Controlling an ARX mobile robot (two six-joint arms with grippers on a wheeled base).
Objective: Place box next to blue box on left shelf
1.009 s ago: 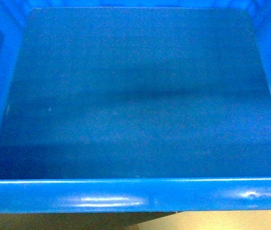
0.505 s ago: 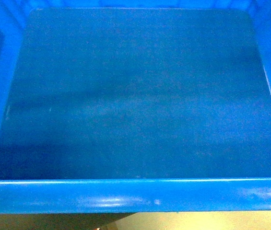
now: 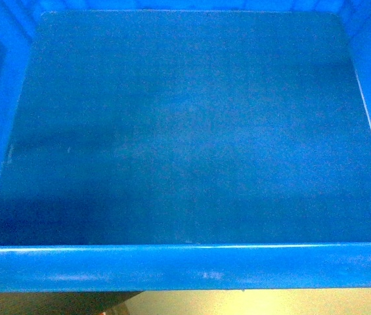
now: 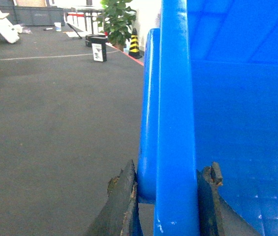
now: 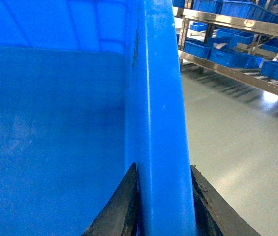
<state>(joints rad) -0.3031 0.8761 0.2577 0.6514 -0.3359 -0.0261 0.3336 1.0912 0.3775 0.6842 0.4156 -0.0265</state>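
Both grippers' fingers (image 4: 124, 206) (image 5: 121, 209) apparently clamped, one each side.

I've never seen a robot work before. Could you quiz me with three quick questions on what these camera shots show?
1. True or false: the box has parts lying in it.
2. Which part of the box does the left gripper clamp? A) its floor B) its rim C) nothing
3. Fill in: in the right wrist view, past the right gripper, metal racks carry small ____ bins.

Key
1. False: the head view shows only its bare floor.
2. B: one finger sits on each side of the rim, as with the right gripper on the opposite rim.
3. Blue.
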